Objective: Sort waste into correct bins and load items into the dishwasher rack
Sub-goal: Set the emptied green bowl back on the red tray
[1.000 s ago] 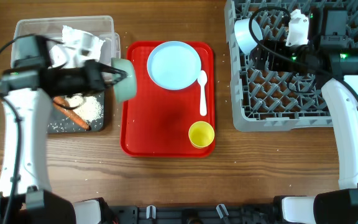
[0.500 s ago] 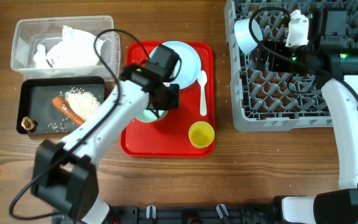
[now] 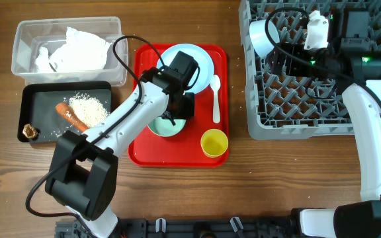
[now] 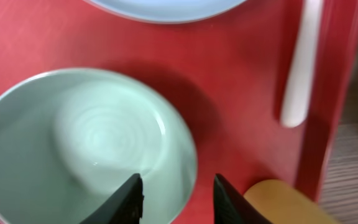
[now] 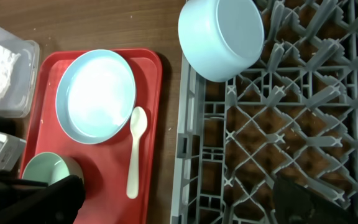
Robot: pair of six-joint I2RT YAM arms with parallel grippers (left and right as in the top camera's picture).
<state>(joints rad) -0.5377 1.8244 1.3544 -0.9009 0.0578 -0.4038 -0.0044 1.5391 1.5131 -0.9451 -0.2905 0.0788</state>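
Brown wooden surface (image 3: 177, 192) carries a red plastic serving tray (image 3: 177, 151). On it, left of the white plastic spoon (image 3: 216, 99), sits a small pale green round bowl (image 4: 86, 137). The left arm's fingers (image 4: 129, 202) stand apart astride its rim (no squeeze visible). The right arm's fingers (image 5: 300, 196) hang over the large grey plastic grid dishwasher rack (image 3: 296, 106); they are wide open.

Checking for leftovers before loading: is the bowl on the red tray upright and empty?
Upright and empty: the bowl sits mouth-up on the red tray, its pale green inside bare in the left wrist view.
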